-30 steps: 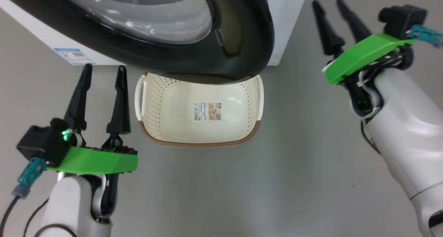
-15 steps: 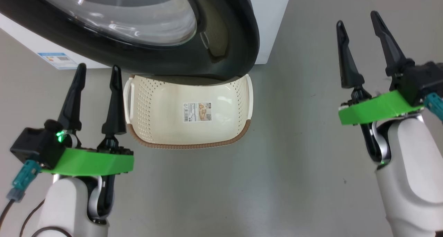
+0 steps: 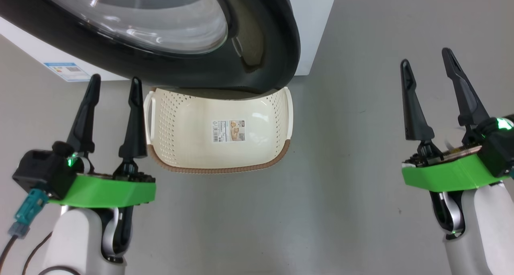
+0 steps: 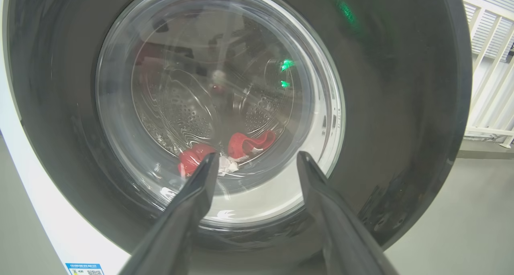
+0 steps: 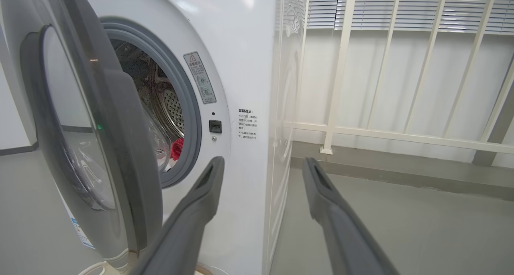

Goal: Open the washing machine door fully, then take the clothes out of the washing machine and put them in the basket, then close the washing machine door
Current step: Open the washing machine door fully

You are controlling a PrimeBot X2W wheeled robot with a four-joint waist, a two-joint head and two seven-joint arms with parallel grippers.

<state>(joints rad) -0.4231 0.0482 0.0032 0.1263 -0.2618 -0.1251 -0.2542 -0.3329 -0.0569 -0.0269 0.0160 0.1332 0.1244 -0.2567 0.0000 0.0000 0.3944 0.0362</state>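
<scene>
Washing machine door [image 3: 168,68], a wide glossy black ring around a bulging clear glass bowl [image 3: 140,22], arcs across the top of the head view from the left edge. In the right wrist view it stands partly swung out from the washing machine [image 5: 249,66], with a gap between it and the grey rubber ring [image 5: 195,106]. Under the door's left end a small blue label [image 3: 66,71] sits on the white front.

At lower left the left gripper [image 3: 116,78] points its 2 long, tapering dark fingers toward the door. They are moderately spread, holding and touching nothing. Through the glass, in the left wrist view, the clothes [image 4: 251,142] lie as soft red lumps with white bits at the bottom of the perforated steel drum [image 4: 180,114].

In the middle, the basket [image 3: 180,118] rests on the smooth grey floor [image 3: 341,194]. It is cream perforated plastic with rounded corners, a brown woven-look rim, white side handles and 1 sticker [image 3: 228,130] on its bottom. Its far edge is hidden under the door's lower rim.

At right, well apart from basket and machine, the right gripper [image 3: 425,56] has its 2 fingers about as wide, empty, above the floor.
</scene>
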